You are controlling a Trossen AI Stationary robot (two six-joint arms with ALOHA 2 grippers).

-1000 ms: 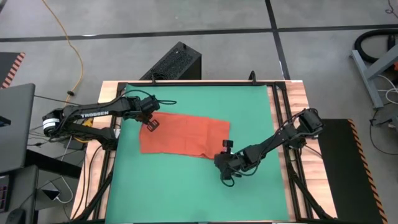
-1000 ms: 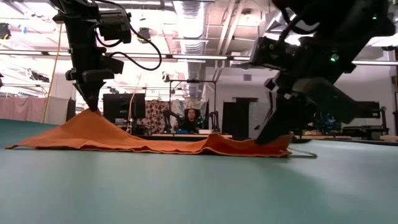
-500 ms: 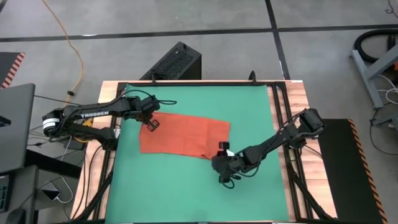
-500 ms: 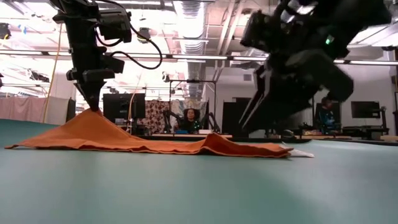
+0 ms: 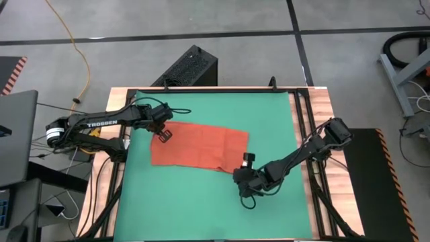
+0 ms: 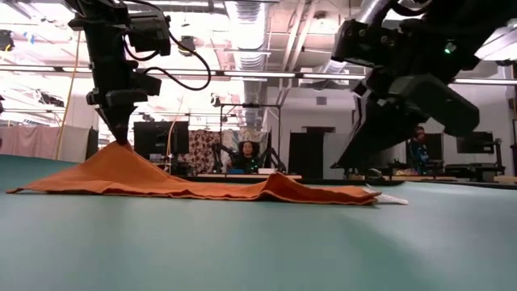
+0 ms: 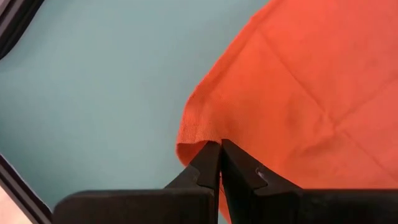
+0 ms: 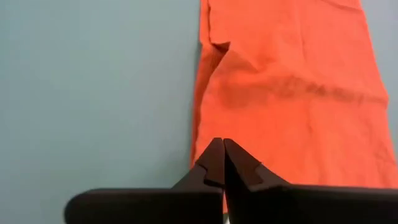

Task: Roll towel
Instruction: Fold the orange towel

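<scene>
Here the towel (image 5: pixel 199 146) is spread flat across the middle of the green mat (image 5: pixel 269 121), a rust-orange rectangle lying slightly askew, with crease lines visible across its surface in the left wrist view (image 7: pixel 311 93). In the low view it (image 6: pixel 202 187) is seen as a thin layer on the mat, raised into a peak at one end and rippled into a low fold toward the other, where a small white tag (image 6: pixel 393 199) lies on the mat just past the cloth's edge.

The raised peak is pinched by the left gripper (image 5: pixel 163 134), whose fingers are closed on the towel's far left corner; in the left wrist view the fingertips (image 7: pixel 219 152) are pressed together with the cloth's hem caught between them, and in the low view the gripper (image 6: pixel 119 133) is seen pointing straight down onto the peak.

The right gripper (image 5: pixel 240 176) is held near the towel's near right corner, just off its edge. Its fingers are closed together with nothing held between them (image 8: pixel 222 149), and in the low view it (image 6: pixel 355 158) hangs above the cloth without touching it.

The mat is framed by the wooden table edge (image 5: pixel 322 101).
</scene>
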